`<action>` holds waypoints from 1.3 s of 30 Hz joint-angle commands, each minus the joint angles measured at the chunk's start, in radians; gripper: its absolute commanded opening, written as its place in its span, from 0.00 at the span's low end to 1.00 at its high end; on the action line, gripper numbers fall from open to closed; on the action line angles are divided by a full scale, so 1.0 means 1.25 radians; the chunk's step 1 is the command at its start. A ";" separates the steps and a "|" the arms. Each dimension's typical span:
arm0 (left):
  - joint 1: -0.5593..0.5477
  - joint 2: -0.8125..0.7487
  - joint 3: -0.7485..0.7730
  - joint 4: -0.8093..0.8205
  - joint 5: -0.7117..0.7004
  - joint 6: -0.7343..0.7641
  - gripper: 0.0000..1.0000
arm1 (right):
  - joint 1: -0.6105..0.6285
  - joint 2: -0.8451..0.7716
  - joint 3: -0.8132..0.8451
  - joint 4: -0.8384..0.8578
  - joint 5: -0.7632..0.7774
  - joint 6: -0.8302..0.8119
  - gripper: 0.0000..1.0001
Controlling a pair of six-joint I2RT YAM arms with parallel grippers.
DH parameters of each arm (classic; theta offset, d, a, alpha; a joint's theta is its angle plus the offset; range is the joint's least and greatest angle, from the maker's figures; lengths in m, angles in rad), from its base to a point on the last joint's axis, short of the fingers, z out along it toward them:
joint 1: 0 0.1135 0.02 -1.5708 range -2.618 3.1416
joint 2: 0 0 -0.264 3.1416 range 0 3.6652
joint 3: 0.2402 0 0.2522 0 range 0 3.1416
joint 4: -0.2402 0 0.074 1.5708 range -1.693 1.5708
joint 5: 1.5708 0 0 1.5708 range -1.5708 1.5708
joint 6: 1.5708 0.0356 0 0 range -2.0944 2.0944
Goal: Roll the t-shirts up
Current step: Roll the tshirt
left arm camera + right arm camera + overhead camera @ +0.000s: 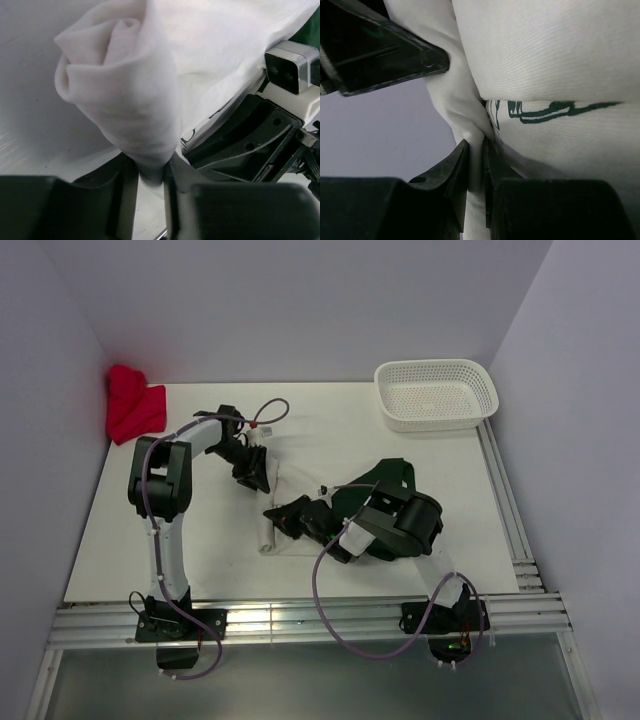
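Note:
The off-white t-shirt [268, 536] lies mid-table as a partly rolled tube [125, 95], its dark printed lettering [545, 110] showing in the right wrist view. My left gripper [257, 476] [151, 172] is shut on the far part of the roll. My right gripper [287, 515] [476, 155] is shut on a pinched fold of the same shirt, close beside the left one. The dark green t-shirt [388, 478] lies just right of centre, partly hidden under my right arm.
A crumpled red cloth [133, 405] sits at the far left corner against the wall. A white perforated basket [436, 393] stands at the far right. Aluminium rails [510, 530] run along the right and near edges of the table.

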 commanded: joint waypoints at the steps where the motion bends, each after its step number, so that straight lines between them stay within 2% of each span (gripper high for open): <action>1: -0.003 -0.003 -0.004 0.056 0.005 -0.035 0.26 | 0.009 -0.027 -0.019 -0.062 -0.008 -0.013 0.12; 2: -0.004 -0.007 -0.002 0.051 -0.021 -0.035 0.21 | 0.010 -0.042 -0.010 -0.127 0.000 -0.038 0.15; 3: -0.010 -0.015 0.001 0.048 -0.035 -0.035 0.12 | 0.012 -0.070 -0.004 -0.166 0.020 -0.051 0.23; 6: -0.025 -0.029 0.012 0.025 -0.103 -0.032 0.03 | 0.021 -0.134 0.033 -0.342 0.067 -0.098 0.36; 7: -0.030 -0.031 0.015 0.020 -0.124 -0.034 0.02 | 0.031 -0.147 0.046 -0.391 0.106 -0.118 0.41; 8: -0.035 -0.034 0.017 0.015 -0.141 -0.031 0.00 | 0.036 -0.161 0.075 -0.487 0.123 -0.128 0.43; 10: -0.050 -0.047 0.021 0.004 -0.200 -0.025 0.00 | 0.045 -0.195 0.128 -0.582 0.173 -0.154 0.46; 11: -0.061 -0.051 0.022 -0.002 -0.221 -0.020 0.00 | 0.055 -0.213 0.148 -0.674 0.193 -0.163 0.47; 14: -0.080 -0.059 0.031 -0.020 -0.285 -0.010 0.00 | 0.075 -0.234 0.229 -0.838 0.264 -0.190 0.48; 19: -0.107 -0.061 0.043 -0.047 -0.352 -0.002 0.00 | 0.109 -0.222 0.398 -1.057 0.361 -0.239 0.48; 31: -0.141 -0.020 0.106 -0.099 -0.392 -0.016 0.02 | 0.135 0.027 0.780 -1.288 0.411 -0.359 0.44; 34: -0.144 -0.016 0.107 -0.099 -0.400 -0.018 0.02 | 0.145 0.084 0.846 -1.371 0.453 -0.347 0.44; 39: -0.150 -0.007 0.115 -0.100 -0.410 -0.025 0.04 | 0.162 0.114 0.888 -1.433 0.488 -0.337 0.44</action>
